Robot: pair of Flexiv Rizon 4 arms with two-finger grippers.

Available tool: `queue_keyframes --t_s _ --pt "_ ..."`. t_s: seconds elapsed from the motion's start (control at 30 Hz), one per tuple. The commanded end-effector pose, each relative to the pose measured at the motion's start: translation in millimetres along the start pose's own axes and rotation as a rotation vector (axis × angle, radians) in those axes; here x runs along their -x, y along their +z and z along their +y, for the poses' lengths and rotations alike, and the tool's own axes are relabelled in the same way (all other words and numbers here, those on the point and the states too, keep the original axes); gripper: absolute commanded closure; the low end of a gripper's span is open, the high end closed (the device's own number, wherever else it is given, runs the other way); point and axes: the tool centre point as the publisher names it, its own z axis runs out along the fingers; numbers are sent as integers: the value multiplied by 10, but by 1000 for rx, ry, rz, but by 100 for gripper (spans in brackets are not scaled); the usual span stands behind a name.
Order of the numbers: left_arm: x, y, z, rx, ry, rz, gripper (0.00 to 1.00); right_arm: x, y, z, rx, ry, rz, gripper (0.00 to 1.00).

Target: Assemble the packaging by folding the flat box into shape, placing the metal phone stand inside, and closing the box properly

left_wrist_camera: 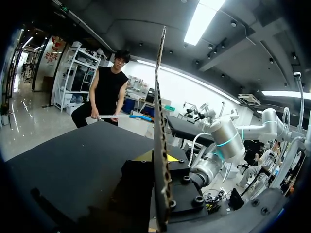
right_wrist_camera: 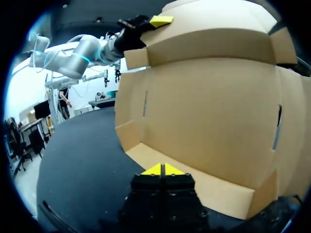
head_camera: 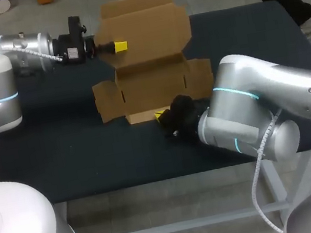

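Observation:
A brown cardboard box [head_camera: 156, 85] stands half-folded in the middle of the table, its lid [head_camera: 146, 27] raised upright at the back and its side flaps spread outward. My left gripper [head_camera: 120, 46] is shut on the lid's left edge. In the left wrist view the cardboard [left_wrist_camera: 160, 97] runs edge-on between its fingers [left_wrist_camera: 163, 162]. My right gripper [head_camera: 160, 114] is shut and holds nothing, its yellow tips [right_wrist_camera: 163, 170] right at the box's low front wall [right_wrist_camera: 194, 182]. The right wrist view also shows the left gripper [right_wrist_camera: 156, 22] up on the lid. No phone stand is in sight.
The dark table [head_camera: 59, 150] has bare room to the left of and in front of the box. My right arm's elbow [head_camera: 251, 115] lies low over the table's front right part.

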Motion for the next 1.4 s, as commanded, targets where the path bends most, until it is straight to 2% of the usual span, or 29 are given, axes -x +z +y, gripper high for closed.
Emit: queue_keyframes --t_s 0.03,0.3,0.93,1.4 --pt "-40 3 30 4 -1 -4 100 -41 35 -5 1 -1 -268 100" --pt "-67 22 54 9 -3 1 100 -41 35 -5 1 -1 -268 100" --pt "-328 64 175 9 28 -10 100 -41 35 -5 1 -1 -268 100" --pt "-357 85 233 2 26 -9 100 -41 35 -5 1 -1 -268 100"
